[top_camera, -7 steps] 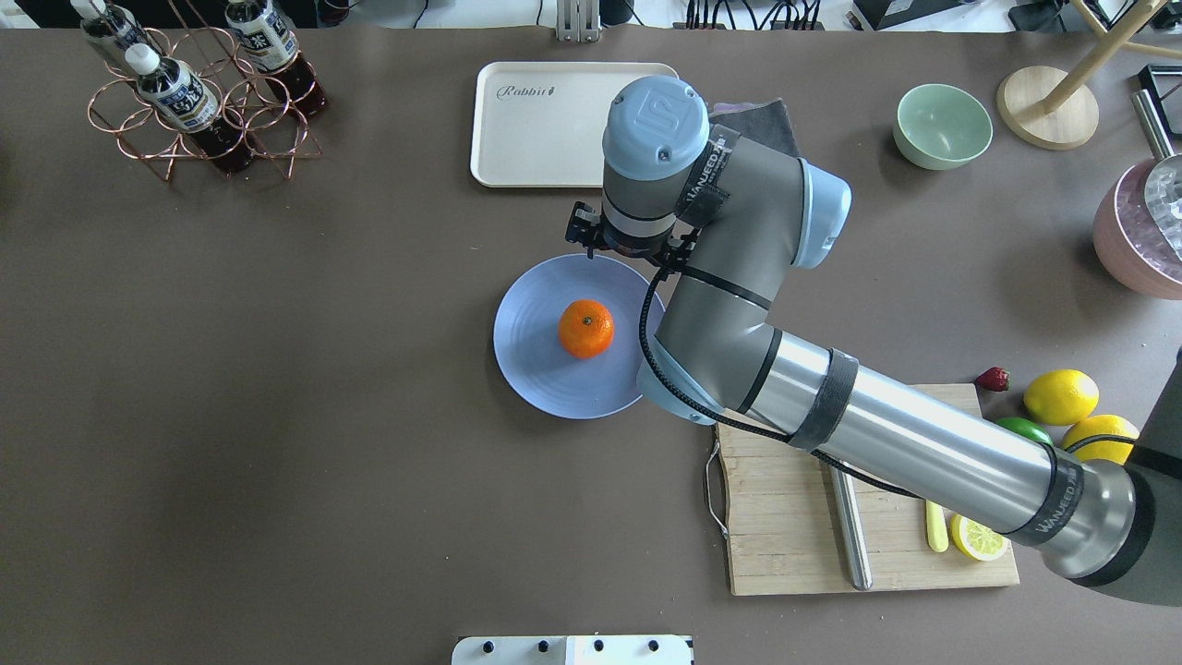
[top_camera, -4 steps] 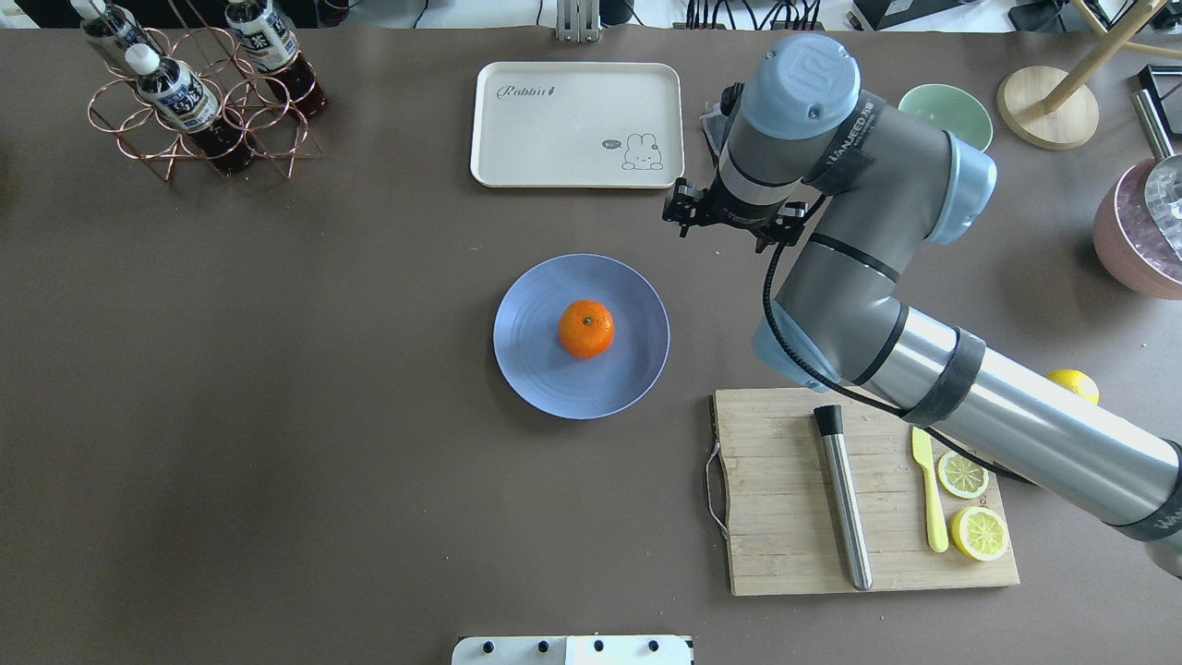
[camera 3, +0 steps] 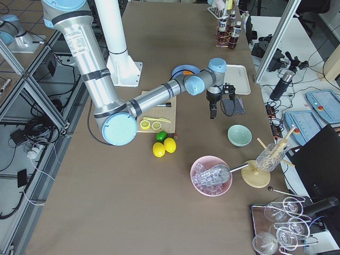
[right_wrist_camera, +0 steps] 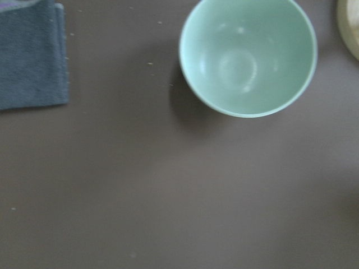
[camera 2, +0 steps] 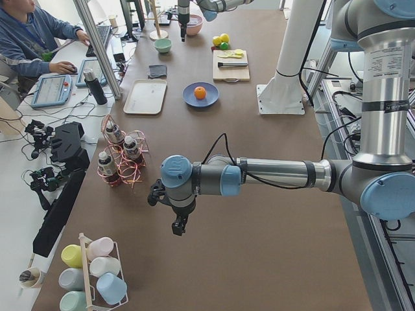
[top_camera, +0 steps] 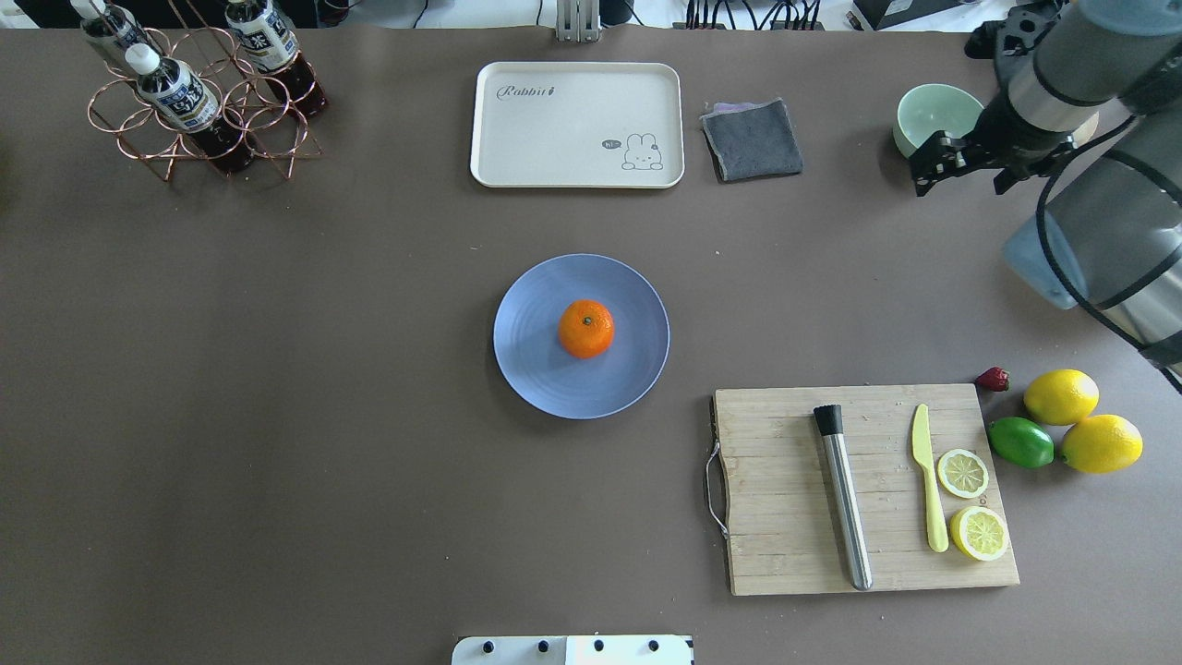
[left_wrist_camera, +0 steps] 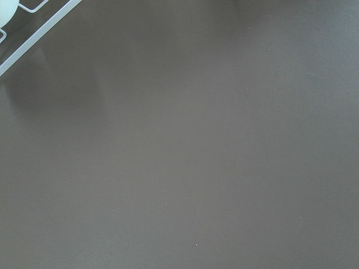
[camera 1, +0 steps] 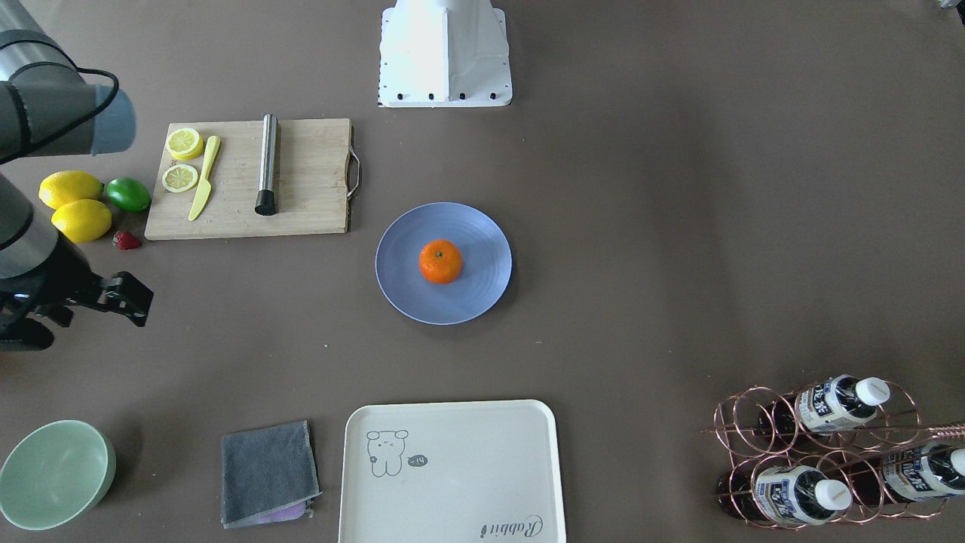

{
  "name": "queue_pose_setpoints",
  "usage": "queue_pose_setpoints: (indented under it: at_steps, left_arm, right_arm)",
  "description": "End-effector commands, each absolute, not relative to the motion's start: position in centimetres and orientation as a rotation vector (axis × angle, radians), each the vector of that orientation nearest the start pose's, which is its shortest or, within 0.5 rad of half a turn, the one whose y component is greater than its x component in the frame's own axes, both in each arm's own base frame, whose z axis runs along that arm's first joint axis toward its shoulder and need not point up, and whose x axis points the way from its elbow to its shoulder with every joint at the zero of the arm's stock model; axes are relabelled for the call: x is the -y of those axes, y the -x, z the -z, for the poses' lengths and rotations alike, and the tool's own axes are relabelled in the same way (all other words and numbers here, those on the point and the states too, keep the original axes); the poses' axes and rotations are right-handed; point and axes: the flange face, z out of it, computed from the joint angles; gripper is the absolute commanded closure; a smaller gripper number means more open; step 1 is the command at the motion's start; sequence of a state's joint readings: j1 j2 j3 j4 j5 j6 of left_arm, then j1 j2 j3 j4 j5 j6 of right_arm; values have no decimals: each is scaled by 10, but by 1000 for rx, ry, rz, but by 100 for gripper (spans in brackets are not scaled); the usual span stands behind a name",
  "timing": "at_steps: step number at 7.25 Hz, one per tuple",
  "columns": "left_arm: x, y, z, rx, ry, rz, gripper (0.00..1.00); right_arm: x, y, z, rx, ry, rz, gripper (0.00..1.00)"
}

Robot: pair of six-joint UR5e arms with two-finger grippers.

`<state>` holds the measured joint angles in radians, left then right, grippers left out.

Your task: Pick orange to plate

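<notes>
The orange (top_camera: 585, 328) rests at the middle of the pale blue plate (top_camera: 536, 379) in the centre of the table, with nothing touching it. It shows the same way from the front, as orange (camera 1: 440, 261) on plate (camera 1: 482, 290). My right arm is far off at the back right. Its wrist hovers by the mint bowl, and the right gripper (camera 3: 212, 115) hangs above bare table; I cannot tell whether it is open or shut. My left gripper (camera 2: 178, 229) shows only in the exterior left view, over bare table far from the plate, state unclear.
Mint bowl (right_wrist_camera: 247, 56) and grey cloth (right_wrist_camera: 31, 56) lie under the right wrist. A cream tray (top_camera: 572, 125) sits behind the plate. A cutting board (top_camera: 785, 517) with a steel rod, knife and lemon slices is front right, beside lemons (top_camera: 1060, 395) and a lime (top_camera: 1020, 441). Bottle rack (top_camera: 199, 102) stands back left.
The right arm has swung from just behind the plate off to the right and back, ending by the mint bowl. The orange stays put on the plate.
</notes>
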<state>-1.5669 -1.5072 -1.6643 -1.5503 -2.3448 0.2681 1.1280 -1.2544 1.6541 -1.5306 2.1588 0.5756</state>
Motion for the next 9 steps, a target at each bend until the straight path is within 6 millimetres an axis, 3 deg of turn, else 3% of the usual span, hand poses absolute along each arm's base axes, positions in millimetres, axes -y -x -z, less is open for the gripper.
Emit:
queue_pose_setpoints:
  at_steps: [1, 3, 4, 6, 9]
  left_arm:
    - [466, 61, -643, -772, -116, -264, 2]
    - [467, 61, -642, -773, -117, -265, 2]
    - [468, 61, -641, -773, -119, -266, 2]
    - [468, 61, -642, -773, -119, -266, 2]
    - [468, 61, -644, -774, -112, -256, 2]
  right_arm:
    - [567, 65, -535, 691, -118, 113, 0]
    - [522, -35, -604, 651, -138, 159, 0]
    - [498, -64, -628, 646, -127, 132, 0]
    - [459, -76, -666, 644, -63, 80, 0]
    - [442, -75, -694, 654, -4, 56, 0]
